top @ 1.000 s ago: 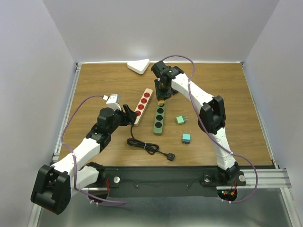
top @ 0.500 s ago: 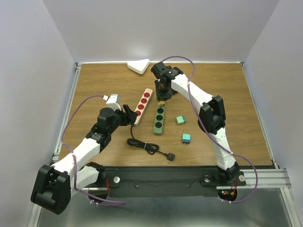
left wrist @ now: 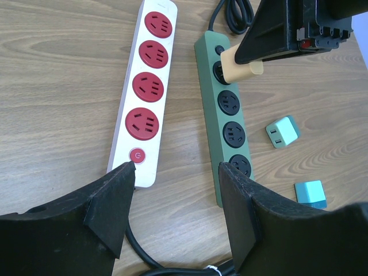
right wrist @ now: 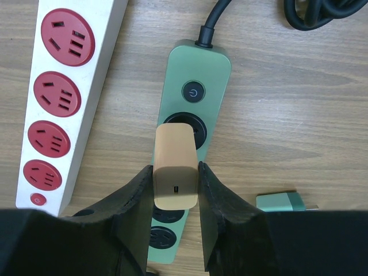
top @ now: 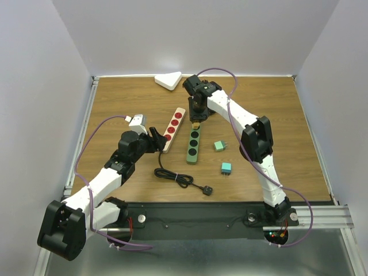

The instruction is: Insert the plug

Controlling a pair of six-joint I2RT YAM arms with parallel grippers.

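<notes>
My right gripper [right wrist: 176,178] is shut on a tan plug [right wrist: 176,167]. It holds the plug against the first socket of the green power strip [right wrist: 192,118], by the strip's power button. In the top view the plug [top: 195,123] sits at the strip's far end [top: 193,145] under the right gripper [top: 196,118]. The left wrist view shows the same plug [left wrist: 241,64] on the green strip [left wrist: 227,121]. My left gripper [left wrist: 178,172] is open and empty, well above the wood between the two strips' near ends; it also shows in the top view [top: 155,137].
A white power strip with red sockets [top: 173,127] lies left of the green one. Two small teal adapters [top: 219,145] [top: 226,168] lie to the right. A black cable with a plug [top: 183,179] coils near the front. A white triangular object [top: 168,80] sits at the back.
The right gripper with the tan plug has shifted very slightly over the green strip's far end. The left arm has not moved.
</notes>
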